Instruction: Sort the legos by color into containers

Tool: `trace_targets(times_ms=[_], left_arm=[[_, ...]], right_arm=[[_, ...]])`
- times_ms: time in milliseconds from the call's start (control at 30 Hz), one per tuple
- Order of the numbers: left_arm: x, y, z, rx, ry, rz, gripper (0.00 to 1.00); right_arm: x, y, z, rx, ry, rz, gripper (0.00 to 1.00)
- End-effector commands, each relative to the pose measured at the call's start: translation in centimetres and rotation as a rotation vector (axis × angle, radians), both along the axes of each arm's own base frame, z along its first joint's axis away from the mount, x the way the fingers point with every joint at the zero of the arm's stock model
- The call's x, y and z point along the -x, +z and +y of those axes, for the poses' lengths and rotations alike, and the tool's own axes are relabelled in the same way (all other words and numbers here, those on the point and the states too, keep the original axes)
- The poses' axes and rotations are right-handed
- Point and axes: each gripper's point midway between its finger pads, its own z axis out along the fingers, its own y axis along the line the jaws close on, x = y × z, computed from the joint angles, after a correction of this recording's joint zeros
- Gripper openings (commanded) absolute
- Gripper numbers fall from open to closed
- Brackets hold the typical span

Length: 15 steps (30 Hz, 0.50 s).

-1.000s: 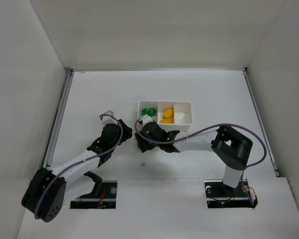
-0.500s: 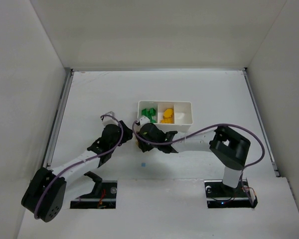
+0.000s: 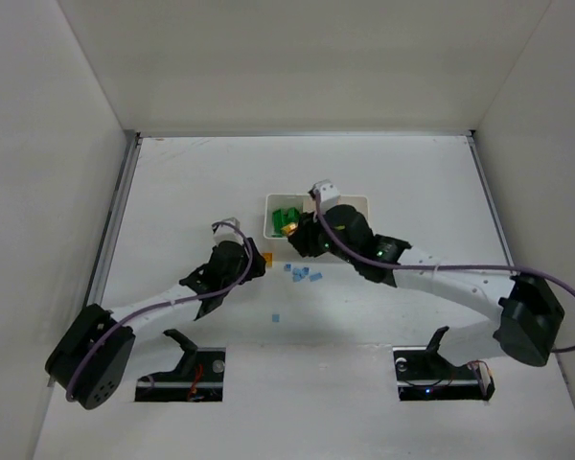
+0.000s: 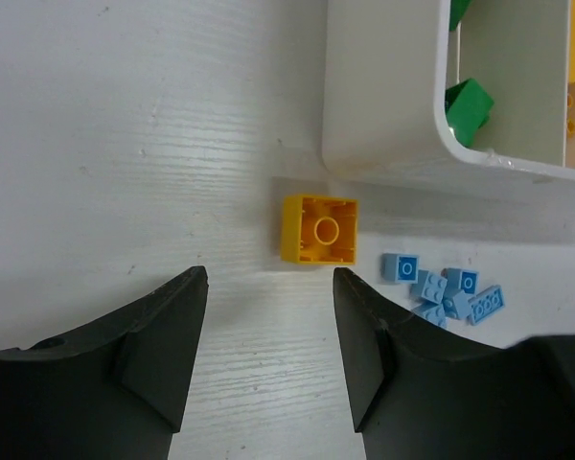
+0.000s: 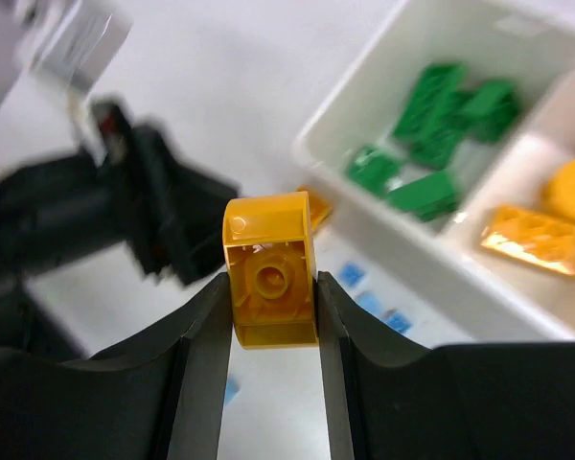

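Right hand (image 5: 273,287) pinches a yellow-orange brick (image 5: 268,240) over the tray's (image 5: 407,247) green end. Next, shift to 3 o'clock and drop it among the yellow bricks (image 5: 541,240). Left hand (image 4: 268,278), spread, frames a loose orange brick (image 4: 319,229) on the counter (image 4: 125,115).

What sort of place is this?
Probably a robotics lab test booth: white walls box in a white table, a left arm and a right arm are bolted at its near edge, and the props are toy bricks and a divided tray.

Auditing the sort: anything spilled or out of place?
Tiny light blue plastic bricks lie scattered on the table beside the white divided tray, outside it; a yellow-orange plastic brick next to them lies hollow side up.
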Motion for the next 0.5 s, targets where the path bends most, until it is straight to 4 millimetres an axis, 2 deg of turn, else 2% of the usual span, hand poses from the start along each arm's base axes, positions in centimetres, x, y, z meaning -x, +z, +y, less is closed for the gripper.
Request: trace_targets(times_ms=[0,67,200,333,467], left_arm=[[-1.3,2.0,-1.5,-0.021,-0.035,-0.065,0.53],[-1.4,1.9,-2.0,-0.042,-0.051,-0.066,0.55],[-1.7,1.9,-2.8,-0.086,-0.072,-0.076,0.56],[-2.1,1.7,-3.2,-0.136,-0.08,-0.084,0.56],[-2.5,1.1,-3.0,-0.183,-0.068,-0.08,0.56]], right_arm=[[-4.0,1.4,-3.4,-0.047,-0.161,-0.04,0.27],[-5.8,1.3,-4.8,-0.056,-0.229,-0.038,0.27],[-8.1,0.2,-6.2,-0.053,-0.312,-0.02,0.3],[-9.4,0.2,-6.8,-0.081,-0.352,-0.023,0.57],[-9.2,0.6,-7.3,-0.119,-0.359,-0.035,0.62]])
